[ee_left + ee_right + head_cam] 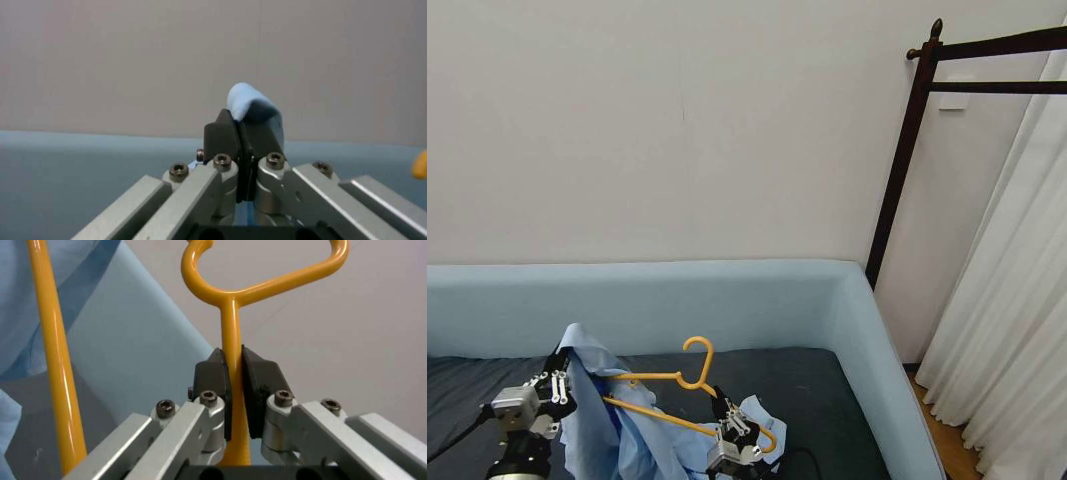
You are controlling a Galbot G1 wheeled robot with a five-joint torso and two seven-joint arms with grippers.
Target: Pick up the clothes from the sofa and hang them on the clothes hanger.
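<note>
Head view, crumpled pale-blue shirt lifted above the sofa, orange hanger caught in it, lower hem cut off, left wrist view, left gripper fingers clamped on a blue fold, right wrist view, right gripper fingers pinched on the hanger's rod, loop cropped at the edge.

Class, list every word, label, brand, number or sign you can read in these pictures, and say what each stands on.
No readable text anywhere. The blue garment, orange hanger, sofa, dark clothes rack, wall and curtain are all unmarked, as are the left end effector gripping the garment and the right end effector gripping the hanger.
</note>
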